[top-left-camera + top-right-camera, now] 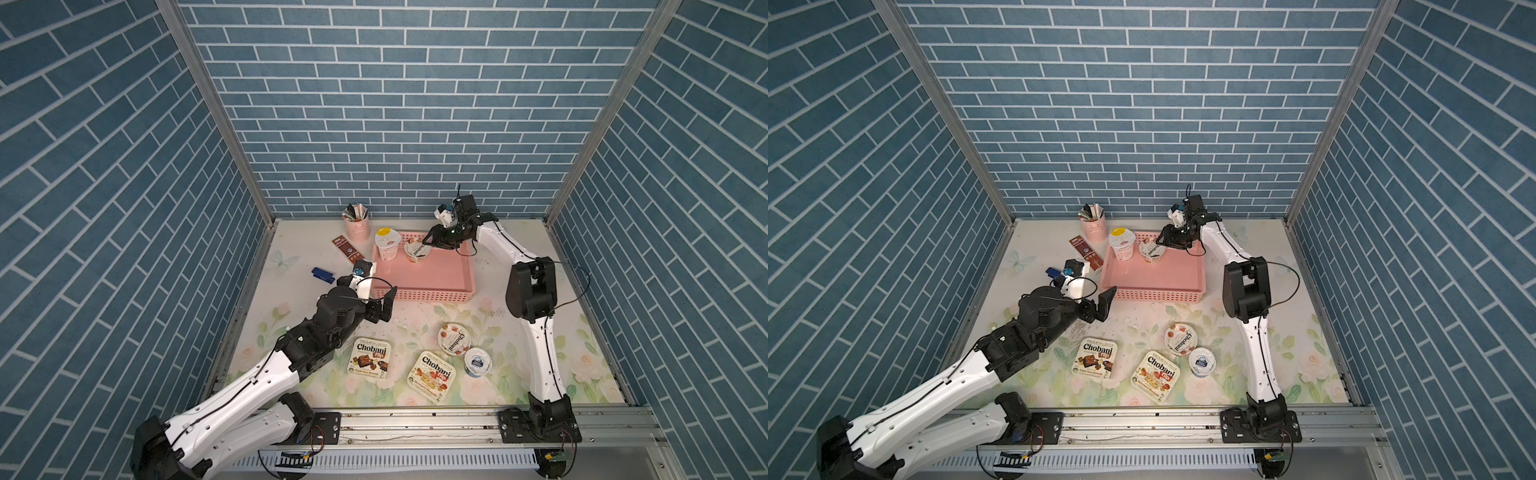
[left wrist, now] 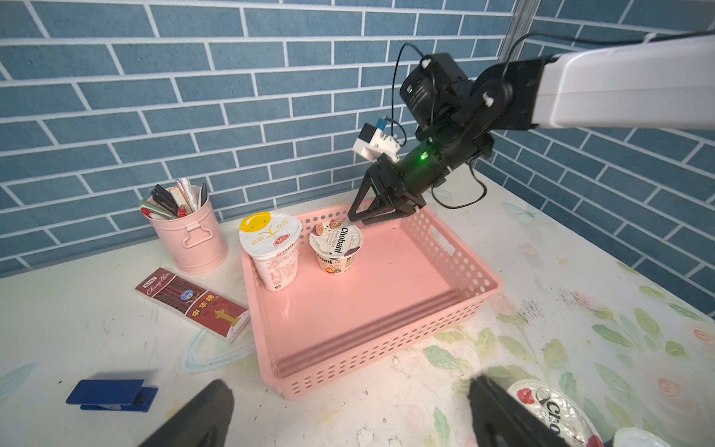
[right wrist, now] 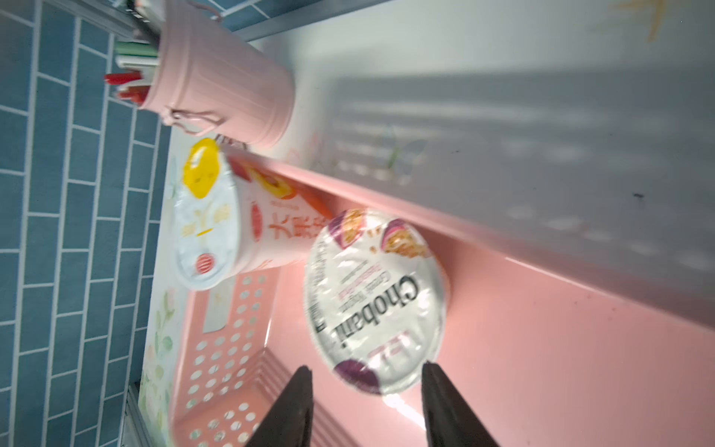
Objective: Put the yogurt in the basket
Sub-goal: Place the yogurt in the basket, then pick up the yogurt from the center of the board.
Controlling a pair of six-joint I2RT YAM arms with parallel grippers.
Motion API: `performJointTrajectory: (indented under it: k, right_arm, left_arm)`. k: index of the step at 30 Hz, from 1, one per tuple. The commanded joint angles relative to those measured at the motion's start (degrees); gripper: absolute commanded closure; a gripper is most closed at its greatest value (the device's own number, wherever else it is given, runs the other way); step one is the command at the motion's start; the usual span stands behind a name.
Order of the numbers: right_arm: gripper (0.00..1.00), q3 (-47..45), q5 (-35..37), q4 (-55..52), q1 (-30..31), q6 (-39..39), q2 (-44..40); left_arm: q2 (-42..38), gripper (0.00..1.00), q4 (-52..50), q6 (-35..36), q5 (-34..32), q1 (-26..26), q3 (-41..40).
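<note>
The basket (image 1: 432, 296) sits on the worktop (image 1: 602, 365), midway across and toward the back edge, with the tall yogurt cup (image 1: 387, 243) standing in its back left corner and a round Chobani cup (image 1: 417, 251) just right of it. Off that corner, outside, stands the pen holder (image 1: 357, 226), with the Chung Hwa pencil box (image 1: 347, 248) lying before it and the clip (image 1: 323, 274) farther left and forward. Near the front edge lie the brownie Chobani Flip (image 1: 370, 359), the strawberry Chobani Flip (image 1: 433, 376) to its right, then the second round Chobani cup (image 1: 456, 339) just behind the small yogurt cup (image 1: 478, 361).
</note>
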Motion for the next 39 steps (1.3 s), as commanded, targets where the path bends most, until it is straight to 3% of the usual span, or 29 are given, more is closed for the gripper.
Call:
performJointTrajectory:
  k: [1,7,19,28,39]
  right_arm:
    - [0.51,-4.5,-0.6,2.2,2.4,-4.2,-9.8]
    - [0.51,-15.6,-2.2,2.8,7.0,-8.1,-19.3]
    - [0.52,-39.6,-5.2,7.3,15.2,-10.5,-32.1]
    - [0.57,-47.6,-9.0,8.0,21.8,-14.5,-30.5]
    - [0.58,-48.2,-12.2,10.1,27.3,-15.9,-24.4]
  left_arm:
    - [-1.0,0.0,0.6,-0.1,-0.7,-0.3,1.3]
    - [-2.4,0.0,-0.8,-1.6,-4.0,-0.3,1.1]
    - [-8.6,0.0,-8.9,-8.9,-18.2,-0.3,0.5]
    - [-10.2,0.0,-10.9,-9.3,-18.5,-0.2,1.2]
    - [-11.2,0.0,-11.1,-9.4,-16.1,-0.2,-0.6]
